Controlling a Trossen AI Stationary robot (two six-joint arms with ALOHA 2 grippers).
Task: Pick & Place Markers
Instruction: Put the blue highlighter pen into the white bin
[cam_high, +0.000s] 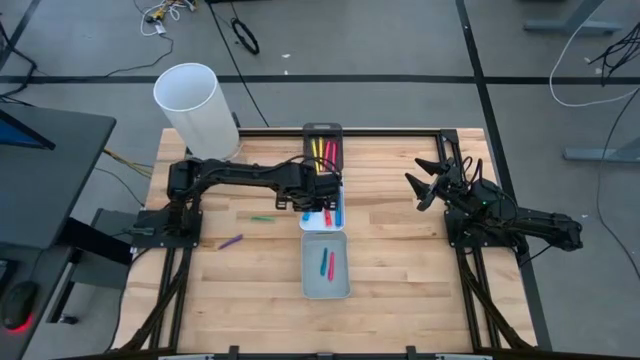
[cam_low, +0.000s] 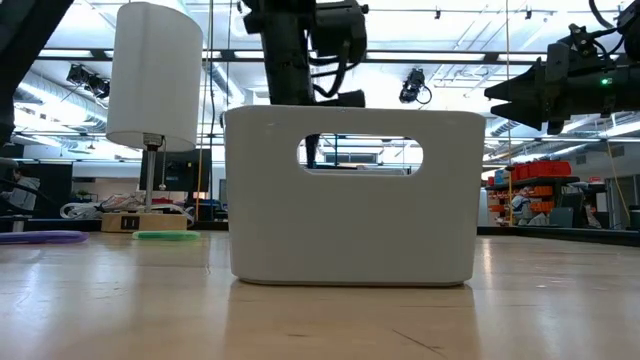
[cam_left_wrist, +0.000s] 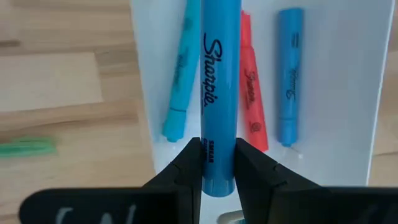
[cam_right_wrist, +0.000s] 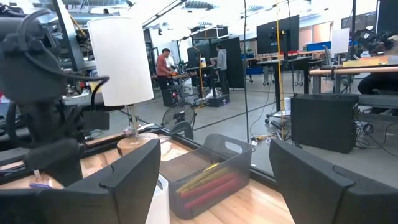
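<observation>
My left end effector (cam_left_wrist: 217, 163) is clenched on a blue marker (cam_left_wrist: 220, 93), gripping it near one end, and it hangs above the white tray (cam_high: 322, 218) in the middle of the row of three. In the left wrist view that tray holds a light blue marker (cam_left_wrist: 180, 81), a red marker (cam_left_wrist: 252, 93) and another blue marker (cam_left_wrist: 290, 74), all lying lengthwise and roughly parallel, the red one just beside the marker I grip.

The dark tray (cam_high: 322, 145) at the far end of the row holds yellow and red markers (cam_high: 321, 152). The grey tray (cam_high: 325, 266) at the near end holds a blue and a red marker (cam_high: 327, 264) side by side.

On the bare surface (cam_high: 400, 260) left of the trays lie a green marker (cam_high: 262, 218) and a purple marker (cam_high: 231, 241), well apart from each other. A tall white cylinder (cam_high: 195, 110) stands at the far left corner, beside my left arm.

My right end effector (cam_high: 428, 183) is released, fingers spread wide, raised over the right side of the surface, well apart from the trays.
</observation>
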